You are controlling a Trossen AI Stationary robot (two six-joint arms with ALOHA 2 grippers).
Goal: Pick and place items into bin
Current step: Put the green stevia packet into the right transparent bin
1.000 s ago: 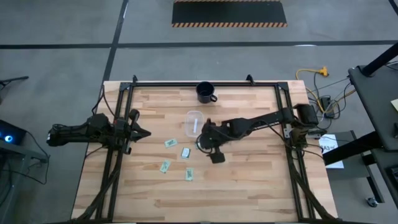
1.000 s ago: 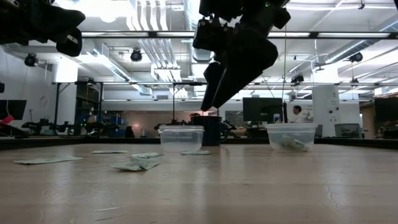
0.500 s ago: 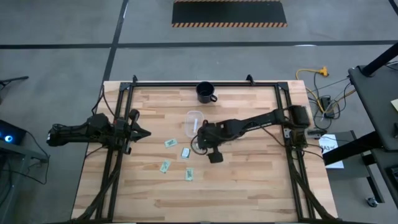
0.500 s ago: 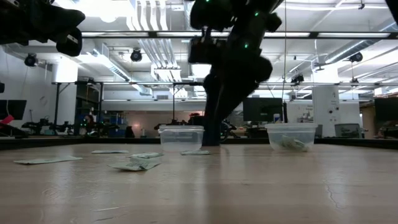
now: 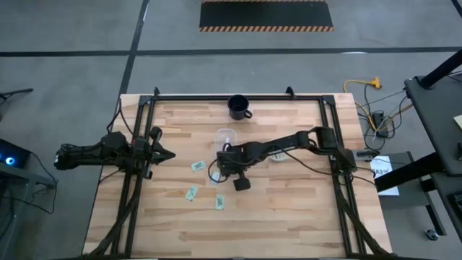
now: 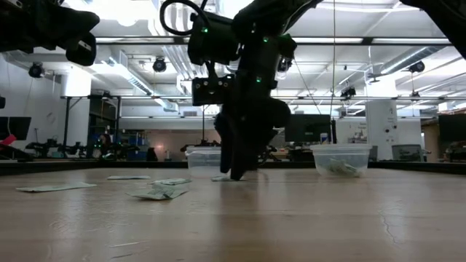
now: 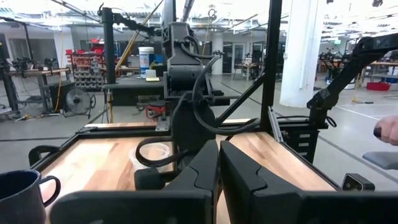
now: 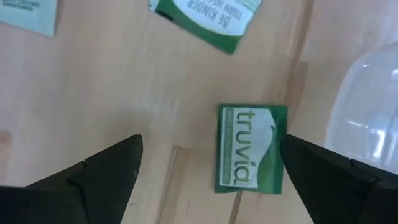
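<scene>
My right gripper [image 8: 211, 171] is open, pointing down just above the table near its middle [image 5: 218, 172]. A green and white packet [image 8: 252, 155] lies flat on the wood between its two fingers, touching neither. Two more packets [image 8: 205, 18] [image 8: 28, 15] lie flat farther off. In the high view other packets [image 5: 196, 166] [image 5: 191, 193] [image 5: 219, 203] lie on the table left of and nearer than the gripper. My left gripper [image 5: 167, 154] waits shut at the table's left side.
A clear cup [image 5: 226, 139] sits just beyond the right gripper, its wall showing in the right wrist view [image 8: 367, 118]. A dark mug [image 5: 240, 107] stands near the far edge. A second clear container [image 6: 341, 159] holds packets. Bare wood [image 5: 289, 217] spreads toward the near right.
My right gripper has moved toward the table's left and come down from well above the table until its fingertips are close over the wood, astride a packet. The packets and the cups have kept their places.
</scene>
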